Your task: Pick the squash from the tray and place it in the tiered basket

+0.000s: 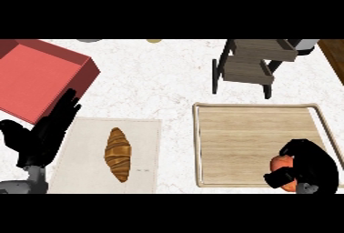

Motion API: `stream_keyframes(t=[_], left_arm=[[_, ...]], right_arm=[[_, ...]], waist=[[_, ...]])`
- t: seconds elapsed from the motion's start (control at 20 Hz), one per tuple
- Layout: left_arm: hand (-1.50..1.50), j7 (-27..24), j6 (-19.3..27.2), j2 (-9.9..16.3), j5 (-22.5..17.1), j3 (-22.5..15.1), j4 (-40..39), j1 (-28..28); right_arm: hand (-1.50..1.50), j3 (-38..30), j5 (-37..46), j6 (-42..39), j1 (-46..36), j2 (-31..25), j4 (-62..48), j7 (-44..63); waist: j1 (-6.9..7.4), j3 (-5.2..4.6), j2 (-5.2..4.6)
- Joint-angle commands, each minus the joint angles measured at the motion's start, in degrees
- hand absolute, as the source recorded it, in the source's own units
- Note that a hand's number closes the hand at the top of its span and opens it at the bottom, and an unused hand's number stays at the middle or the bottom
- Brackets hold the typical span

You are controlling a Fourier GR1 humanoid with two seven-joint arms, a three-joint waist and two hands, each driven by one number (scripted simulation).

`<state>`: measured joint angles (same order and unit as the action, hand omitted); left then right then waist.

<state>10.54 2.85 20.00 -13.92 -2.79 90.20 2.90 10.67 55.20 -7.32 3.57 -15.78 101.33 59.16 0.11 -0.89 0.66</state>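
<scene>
Before me, a croissant [118, 154] lies lengthwise on a pale mat [107, 154]; a red box [40, 77] sits just beyond its far-left corner.

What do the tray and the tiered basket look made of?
Tray: looks like light wood, matte, with visible grain lines and a paler raised rim. Tiered basket: appears to be grey-brown wooden shelves on dark, possibly metal, legs; the frame material is hard to confirm.

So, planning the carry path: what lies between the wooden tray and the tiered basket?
In the head view, only bare white counter separates the tray from the tiered basket. The right hand curls round the squash at the tray's near right corner.
</scene>
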Motion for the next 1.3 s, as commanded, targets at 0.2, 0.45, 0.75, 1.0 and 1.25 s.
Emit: stream_keyframes(t=[0.2, 0.45, 0.75, 1.0, 1.25], left_arm=[[0.00, -0.2, -1.3, -0.8, 0.3, -0.5, 0.8, -1.1], [0.00, 0.1, -0.8, -1.0, 0.5, -0.5, -0.5, 0.3], [0.00, 0.1, -0.6, -0.6, 0.7, 0.0, -0.3, 0.2], [0.00, 1.1, -1.0, -0.6, 0.3, -0.1, 0.4, 0.7], [0.00, 0.0, -1.5, -0.8, 0.2, 0.5, -0.7, 1.1]], right_arm=[[1.50, -6.9, -2.9, -4.1, -5.3, -14.1, -1.7, -16.4], [1.50, -9.6, -10.8, -7.1, -10.3, -24.9, 1.1, -35.7], [1.50, -25.2, -30.8, -6.2, -20.5, -26.8, -2.0, -51.7], [1.50, -36.8, -45.7, -14.4, -27.4, -34.0, -12.1, -64.3], [1.50, -41.3, -53.4, -27.1, -37.0, -45.0, -29.9, -70.0]], waist=[[0.69, 0.96, -0.77], [1.04, 1.20, -1.02], [0.45, 1.39, -0.44], [0.13, 1.19, -0.60], [2.22, 0.93, -1.29]])
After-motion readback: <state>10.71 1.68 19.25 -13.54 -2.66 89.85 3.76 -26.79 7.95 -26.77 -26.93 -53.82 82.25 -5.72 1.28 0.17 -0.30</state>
